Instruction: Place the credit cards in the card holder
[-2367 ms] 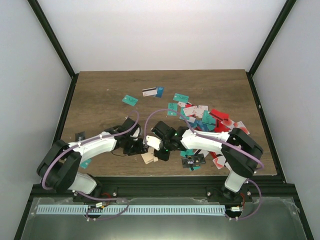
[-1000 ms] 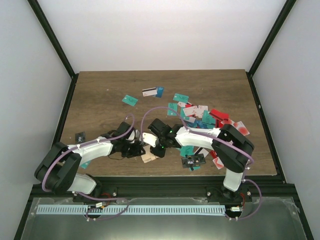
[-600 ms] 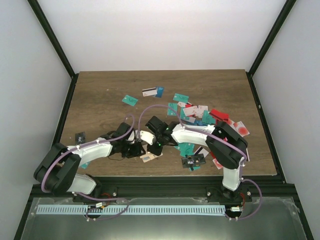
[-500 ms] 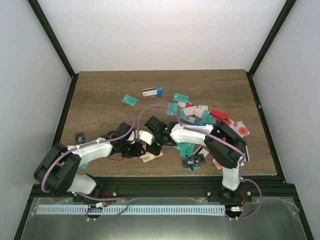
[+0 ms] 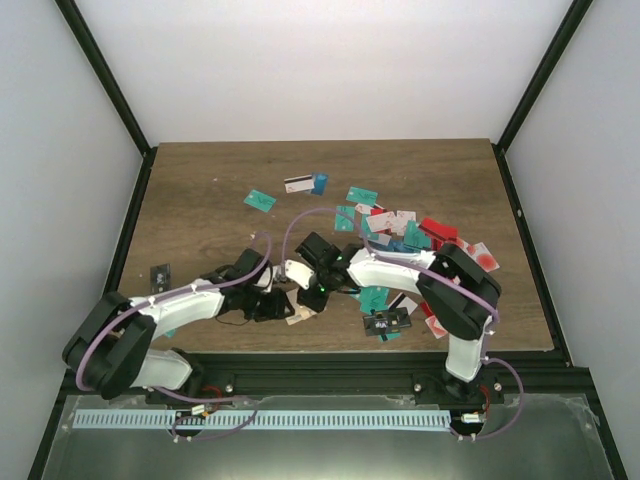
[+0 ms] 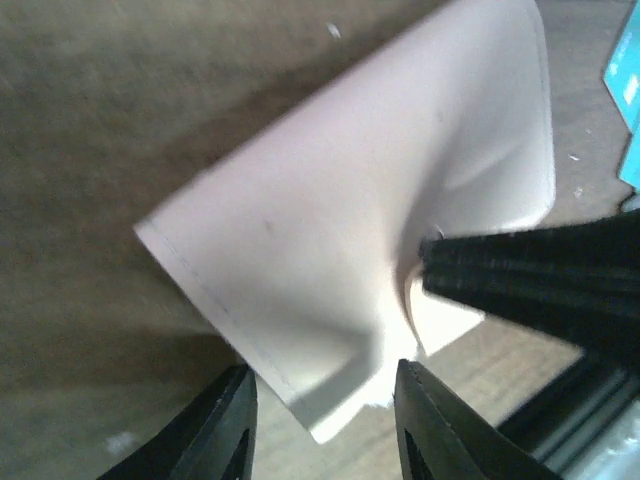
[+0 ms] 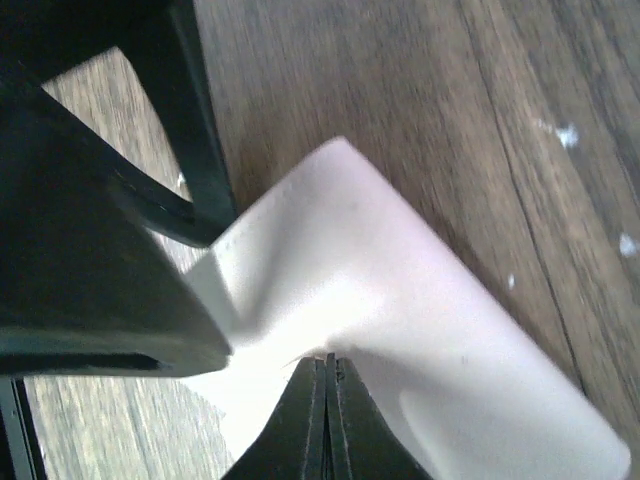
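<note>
The tan card holder (image 5: 298, 314) sits near the table's front edge, between both grippers. In the left wrist view it (image 6: 350, 220) fills the frame, buckled. My left gripper (image 6: 325, 375) has one corner between its fingertips, which are open around it. The right gripper (image 7: 327, 362) is shut on a fold of the holder (image 7: 400, 300), and its dark fingers (image 6: 530, 290) show from the left wrist. In the top view the left gripper (image 5: 280, 305) and right gripper (image 5: 306, 299) meet at the holder. The credit cards (image 5: 405, 240) lie scattered at right, none held.
Loose cards lie farther back: a teal one (image 5: 259, 200) and a white striped one (image 5: 298, 184). A small black object (image 5: 160, 272) lies at the left edge and another (image 5: 388, 322) rests on cards near the front. A teal card (image 6: 628, 110) lies beside the holder.
The right arm swung a little left, then back right, keeping its pinch on the holder. The left arm shifted slightly. The holder stayed between the grippers near the front edge.
</note>
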### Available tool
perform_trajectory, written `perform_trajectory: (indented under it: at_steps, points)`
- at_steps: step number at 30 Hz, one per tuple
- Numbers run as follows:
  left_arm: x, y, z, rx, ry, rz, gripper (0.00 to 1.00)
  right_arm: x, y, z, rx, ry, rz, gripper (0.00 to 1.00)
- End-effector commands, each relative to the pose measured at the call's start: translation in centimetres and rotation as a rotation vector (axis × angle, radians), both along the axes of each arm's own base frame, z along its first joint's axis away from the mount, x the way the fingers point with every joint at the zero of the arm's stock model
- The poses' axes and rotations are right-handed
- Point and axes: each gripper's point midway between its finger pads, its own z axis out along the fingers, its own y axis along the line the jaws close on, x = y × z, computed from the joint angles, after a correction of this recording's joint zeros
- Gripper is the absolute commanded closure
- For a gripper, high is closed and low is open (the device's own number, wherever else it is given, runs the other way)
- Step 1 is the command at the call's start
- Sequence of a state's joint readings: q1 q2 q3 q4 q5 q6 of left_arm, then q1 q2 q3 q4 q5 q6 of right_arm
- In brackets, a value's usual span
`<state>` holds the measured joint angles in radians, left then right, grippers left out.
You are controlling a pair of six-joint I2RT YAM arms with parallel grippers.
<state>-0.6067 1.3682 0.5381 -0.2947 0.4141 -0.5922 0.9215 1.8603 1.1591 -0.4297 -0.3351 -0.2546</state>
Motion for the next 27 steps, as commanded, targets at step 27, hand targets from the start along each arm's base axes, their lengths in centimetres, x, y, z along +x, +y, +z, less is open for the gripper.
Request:
perform_trajectory:
  at_steps: [27]
  points:
    - [1.6,1.0,-0.5,0.107,0.067,0.016,0.66,0.8,-0.6,1.6,0.024,-0.054,-0.038,0.99]
